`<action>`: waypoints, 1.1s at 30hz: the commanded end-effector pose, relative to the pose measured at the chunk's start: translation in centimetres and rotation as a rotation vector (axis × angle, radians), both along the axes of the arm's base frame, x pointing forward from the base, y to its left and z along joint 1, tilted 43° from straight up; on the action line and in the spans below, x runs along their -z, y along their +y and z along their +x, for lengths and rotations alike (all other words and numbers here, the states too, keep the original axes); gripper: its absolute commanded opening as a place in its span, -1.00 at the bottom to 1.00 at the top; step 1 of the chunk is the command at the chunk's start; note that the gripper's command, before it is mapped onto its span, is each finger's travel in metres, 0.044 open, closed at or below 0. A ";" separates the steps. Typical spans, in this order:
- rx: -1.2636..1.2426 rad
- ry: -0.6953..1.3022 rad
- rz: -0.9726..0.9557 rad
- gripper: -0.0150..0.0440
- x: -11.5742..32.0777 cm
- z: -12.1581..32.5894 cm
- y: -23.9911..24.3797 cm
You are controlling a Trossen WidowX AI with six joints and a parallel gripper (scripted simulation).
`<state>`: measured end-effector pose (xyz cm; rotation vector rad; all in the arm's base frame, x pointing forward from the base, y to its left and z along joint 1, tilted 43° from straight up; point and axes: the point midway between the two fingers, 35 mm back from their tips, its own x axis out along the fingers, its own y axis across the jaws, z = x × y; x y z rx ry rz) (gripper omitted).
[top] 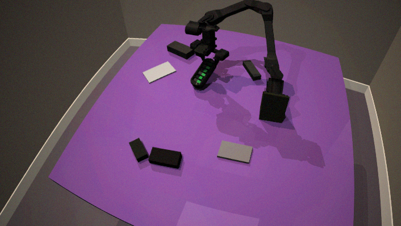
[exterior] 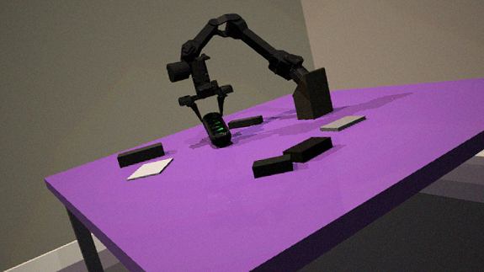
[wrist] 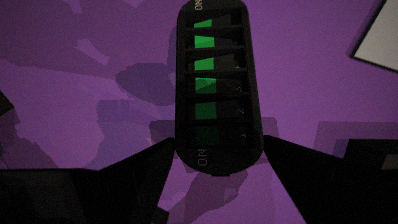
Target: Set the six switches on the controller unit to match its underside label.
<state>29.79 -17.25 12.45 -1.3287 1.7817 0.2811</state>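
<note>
The dark grey controller unit [top: 202, 74] [exterior: 220, 137] [wrist: 220, 162] is tilted, with its near end in the wrist view raised between my fingertips and its other end low at the bench. Its switch side faces up, with green ends in a row on the left in the wrist view. The green patches differ in shape and brightness; I cannot surely tell each switch's setting. The label is hidden underneath. My gripper [top: 209, 60] [exterior: 211, 117] [wrist: 217, 141] is shut on the unit, one finger against each long side.
A dark block [top: 180, 49] [exterior: 141, 154] and a white plate [top: 159, 72] [exterior: 150, 168] [wrist: 382, 40] lie near the unit. A smaller block [top: 251, 70] [exterior: 245, 122] lies toward the arm's base. Two black blocks [top: 138, 149] [top: 165, 157] and a grey plate [top: 235, 151] [exterior: 343, 123] lie farther off.
</note>
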 end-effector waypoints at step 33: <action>0.016 0.025 -0.054 0.65 0.3 1.5 2.9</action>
